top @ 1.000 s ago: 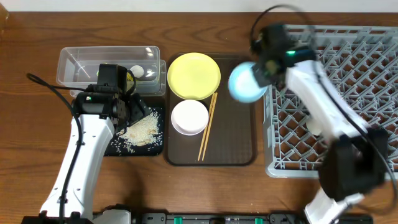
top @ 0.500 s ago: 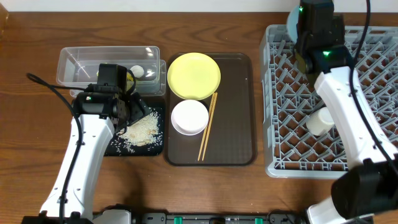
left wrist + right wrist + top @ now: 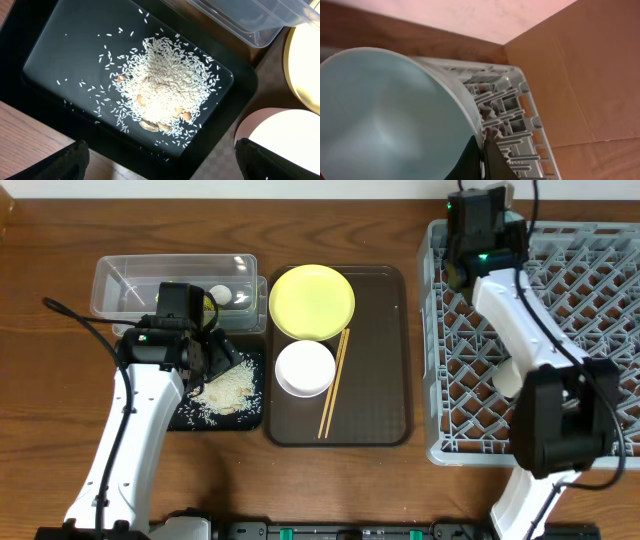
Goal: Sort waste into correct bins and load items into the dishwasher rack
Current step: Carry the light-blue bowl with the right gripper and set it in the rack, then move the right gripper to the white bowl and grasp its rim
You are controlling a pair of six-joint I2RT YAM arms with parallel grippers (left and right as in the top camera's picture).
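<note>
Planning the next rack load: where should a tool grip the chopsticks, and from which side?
Probably grip the chopsticks near their lower ends, from straight above, jaws across the pair. They lie flat, side by side on the brown tray. Their upper part runs close beside the white bowl and yellow plate, while the lower ends have bare tray on both sides.

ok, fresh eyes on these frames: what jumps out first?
The right gripper holds a light blue bowl at a corner of the grey rack, filling the lower left of its wrist view. A white rice pile sits in the black tray under the left wrist camera, and a yellow plate lies on the brown tray mid-table.
</note>
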